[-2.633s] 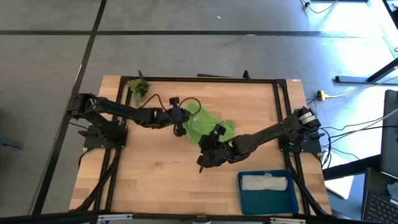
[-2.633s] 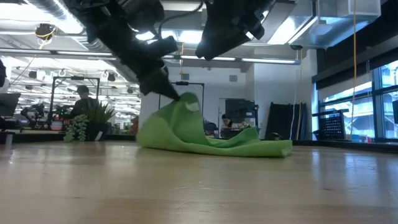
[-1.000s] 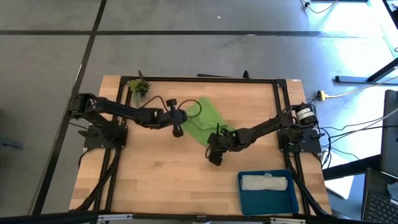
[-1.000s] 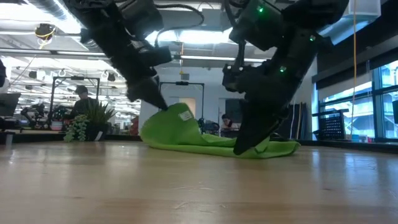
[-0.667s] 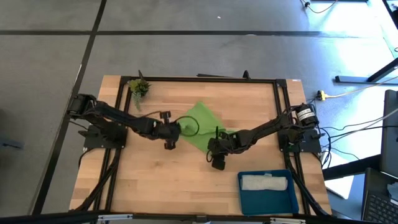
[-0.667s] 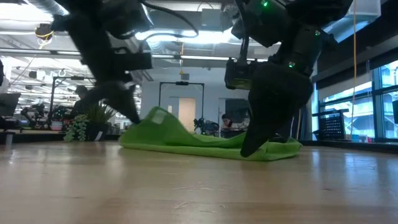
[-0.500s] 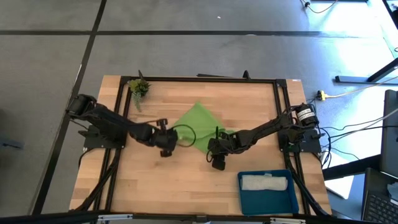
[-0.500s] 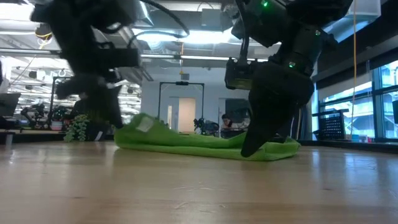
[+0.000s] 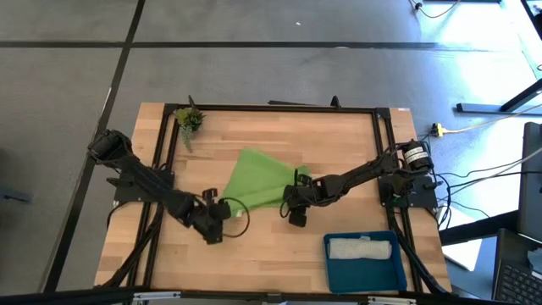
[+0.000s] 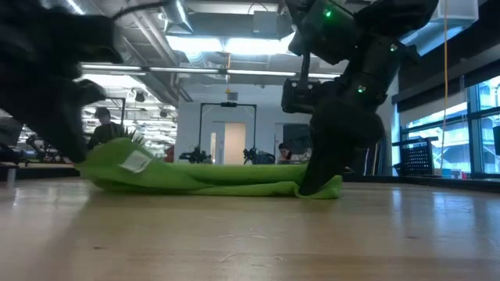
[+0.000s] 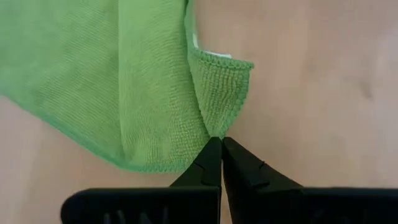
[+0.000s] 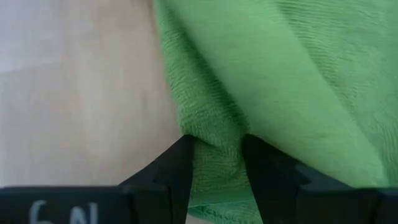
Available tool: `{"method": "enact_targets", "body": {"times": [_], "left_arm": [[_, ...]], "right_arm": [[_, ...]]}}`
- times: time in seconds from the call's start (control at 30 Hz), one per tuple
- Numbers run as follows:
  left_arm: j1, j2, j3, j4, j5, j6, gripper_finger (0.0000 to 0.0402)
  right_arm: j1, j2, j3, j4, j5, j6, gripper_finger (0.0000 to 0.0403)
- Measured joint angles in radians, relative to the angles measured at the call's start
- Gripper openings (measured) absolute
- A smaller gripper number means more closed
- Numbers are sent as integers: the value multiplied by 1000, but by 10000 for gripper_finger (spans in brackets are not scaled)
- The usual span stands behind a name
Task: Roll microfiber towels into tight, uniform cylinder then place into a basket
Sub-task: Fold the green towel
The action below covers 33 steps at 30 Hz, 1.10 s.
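Note:
The lime green towel (image 9: 258, 185) lies low on the table's middle, stretched between my two grippers; it also shows in the low view (image 10: 195, 178). My left gripper (image 9: 222, 210) is shut on its near-left corner. My right gripper (image 9: 293, 195) is part open on its right end (image 10: 320, 186). The pale grey-white towel (image 9: 360, 248) lies rolled in the teal-blue basket (image 9: 332, 269) at the near right. My left gripper pinches the green towel's corner (image 11: 216, 127) between its two fingertips, beside the white label. The corner is raised a little and the cloth behind it lies on the table. My right gripper stands with its two fingers apart on the towel's right end (image 12: 214, 146), coming from above and pointing down. The towel lies on the table there.
A small leafy plant sprig (image 9: 188, 119) stands at the far left corner. Bare wood lies along the near edge left of the basket (image 9: 254, 263). A black frame (image 9: 381, 152) runs around the table.
My left gripper has gone toward the table's near left with the towel's corner, sinking low. The towel has been drawn out from a humped heap into a long flat shape. My right gripper has come down onto the towel's right end.

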<state>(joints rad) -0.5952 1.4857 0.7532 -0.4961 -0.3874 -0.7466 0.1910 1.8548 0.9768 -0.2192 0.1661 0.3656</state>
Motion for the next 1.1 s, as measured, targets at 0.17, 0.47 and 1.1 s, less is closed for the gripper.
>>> {"method": "enact_targets", "body": {"times": [0.17, 0.47, 1.1], "left_arm": [[-77, 0, 0, 30, -30, -87, 0], [-135, 0, 10, 90, -81, -74, 0], [173, -1, 142, -99, -446, 240, 0]], "right_arm": [[-15, 1, 5, 2, 11, -25, 145], [-16, 5, 75, -20, 24, -88, 145], [24, 9, 158, -54, 25, -87, 145]]}}
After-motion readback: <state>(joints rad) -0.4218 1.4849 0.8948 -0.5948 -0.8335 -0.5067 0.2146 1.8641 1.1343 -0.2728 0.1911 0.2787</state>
